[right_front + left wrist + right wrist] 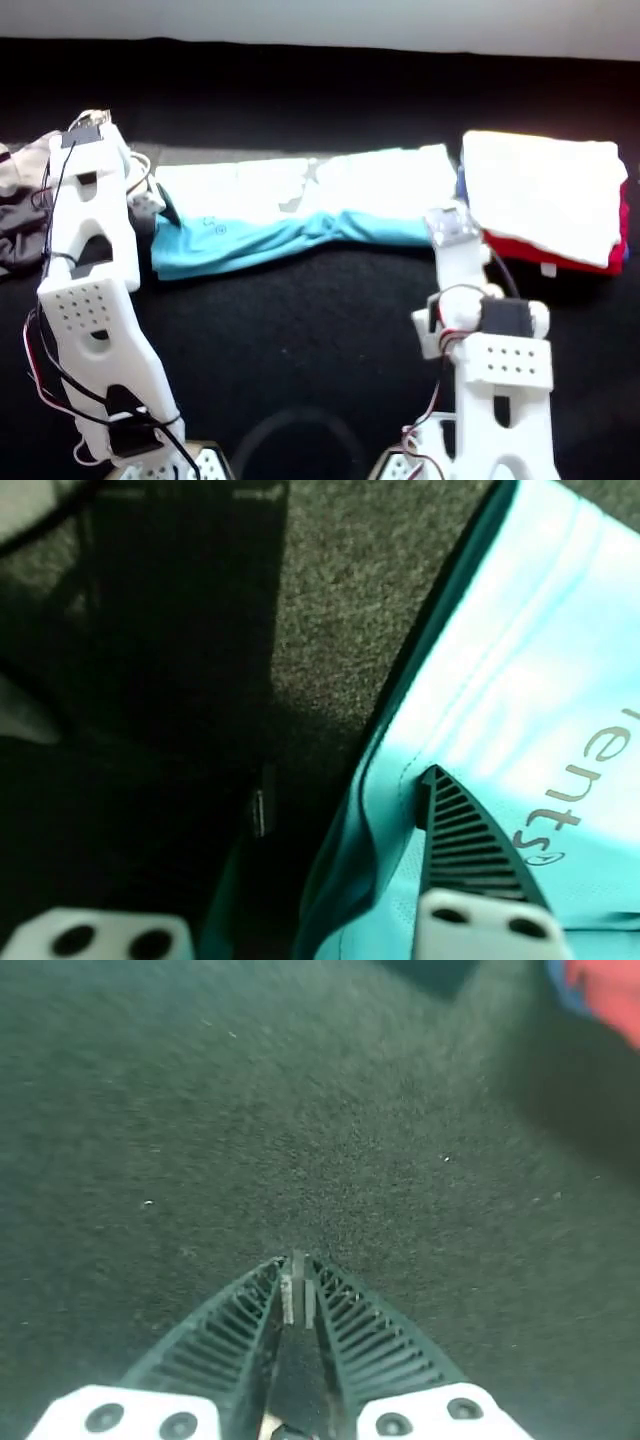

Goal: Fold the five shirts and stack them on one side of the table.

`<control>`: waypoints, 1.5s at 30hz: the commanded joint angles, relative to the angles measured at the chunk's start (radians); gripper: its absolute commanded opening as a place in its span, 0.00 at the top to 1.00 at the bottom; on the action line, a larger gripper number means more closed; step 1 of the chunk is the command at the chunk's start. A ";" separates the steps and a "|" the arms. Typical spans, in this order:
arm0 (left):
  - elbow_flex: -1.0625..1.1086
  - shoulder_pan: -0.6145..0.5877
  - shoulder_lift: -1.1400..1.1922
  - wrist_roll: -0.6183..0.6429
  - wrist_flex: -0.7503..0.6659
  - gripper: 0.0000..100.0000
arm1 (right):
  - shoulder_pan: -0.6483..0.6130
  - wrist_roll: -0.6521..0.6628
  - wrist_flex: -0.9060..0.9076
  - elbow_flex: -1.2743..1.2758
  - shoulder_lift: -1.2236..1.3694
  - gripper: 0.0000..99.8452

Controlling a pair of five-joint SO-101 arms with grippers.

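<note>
A teal shirt lies stretched sideways across the middle of the black table, its upper half looking almost white. My left gripper is at the shirt's left end. In the left wrist view it is open, one ribbed finger resting on the teal shirt and the cloth's edge lying between the jaws. My right gripper is in front of the shirt's right end. Its own view shows it shut and empty over bare black cloth. A folded stack, white over red and blue, sits at the right.
A crumpled grey and brown garment lies at the far left edge behind the left arm. The corner of the red shirt shows in the right wrist view. Bare black tablecloth spreads between the two arm bases.
</note>
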 commanded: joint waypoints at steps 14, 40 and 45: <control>-0.133 0.061 0.097 -0.055 0.097 0.81 | -0.053 -0.233 -0.704 0.381 -0.048 0.99; -0.134 0.082 0.101 -0.138 0.094 0.99 | -0.173 -0.235 -1.161 0.450 0.208 0.99; -0.137 0.019 0.091 -0.138 0.101 0.99 | -0.097 -0.241 -1.159 0.400 0.269 0.99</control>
